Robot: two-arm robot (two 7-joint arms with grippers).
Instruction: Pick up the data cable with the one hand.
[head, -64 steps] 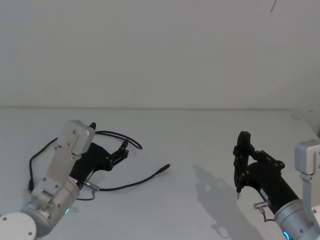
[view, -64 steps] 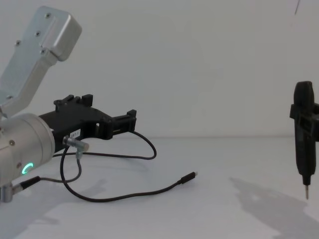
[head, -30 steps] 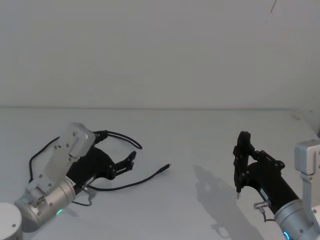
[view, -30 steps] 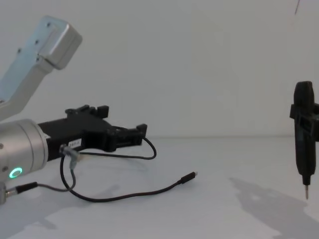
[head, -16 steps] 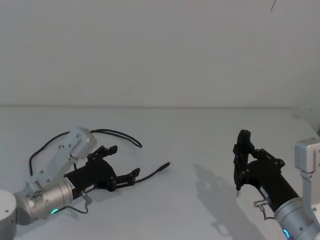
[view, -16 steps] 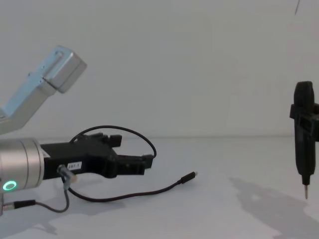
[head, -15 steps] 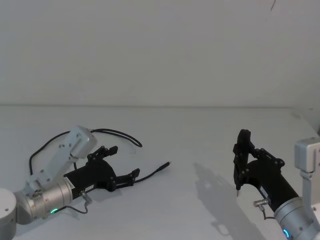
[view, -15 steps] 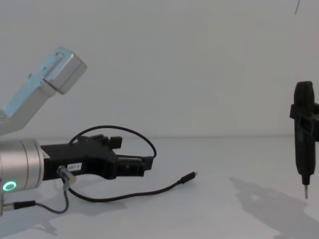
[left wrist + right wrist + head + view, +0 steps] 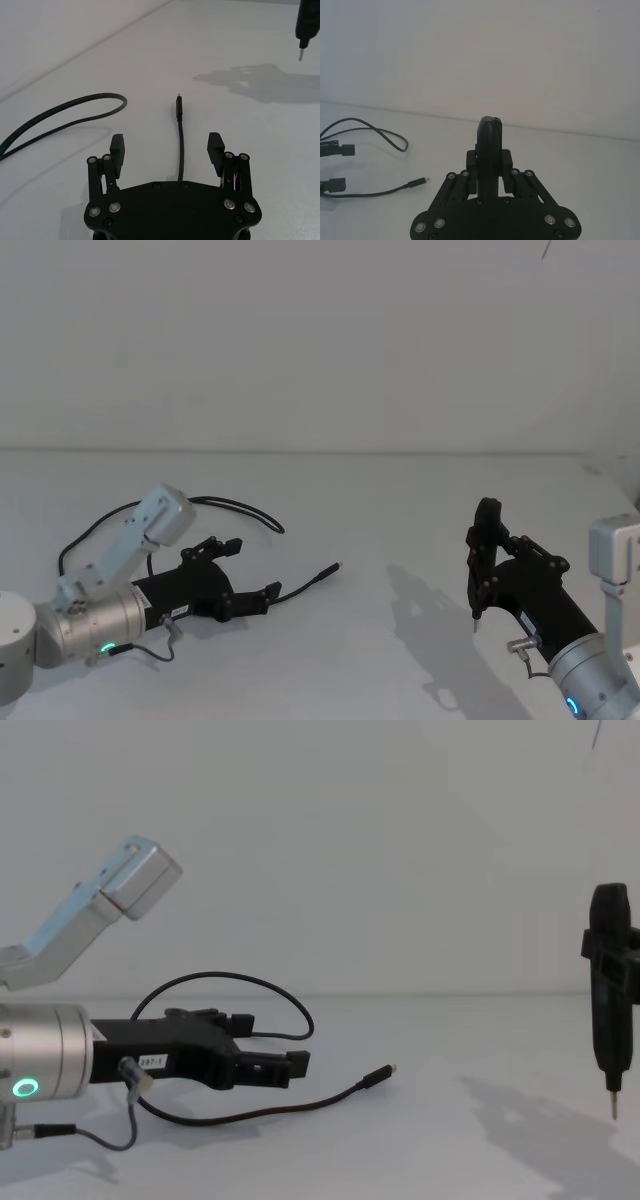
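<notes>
The left end effector point(image 9: 252, 568) sits low over the white table point(image 9: 400, 500), in the lower left of the head view. Its two fingers are wide apart and are not closed on anything. A green light point(image 9: 25, 1088) glows on its silver wrist.

The data cable point(image 9: 300, 587) lies on the table. In the left wrist view, the thin black cable point(image 9: 180, 145) runs straight up the middle, between the two open fingers point(image 9: 117, 146). Its small plug point(image 9: 178, 107) lies out past the fingertips. The rest of the cable bends into a big loop point(image 9: 240, 505) behind the end effector.

The right end effector point(image 9: 486, 525) hangs above the table at the lower right of the head view, well apart from the cable. In the right wrist view, its fingers point(image 9: 490, 130) are closed on a black tool.
</notes>
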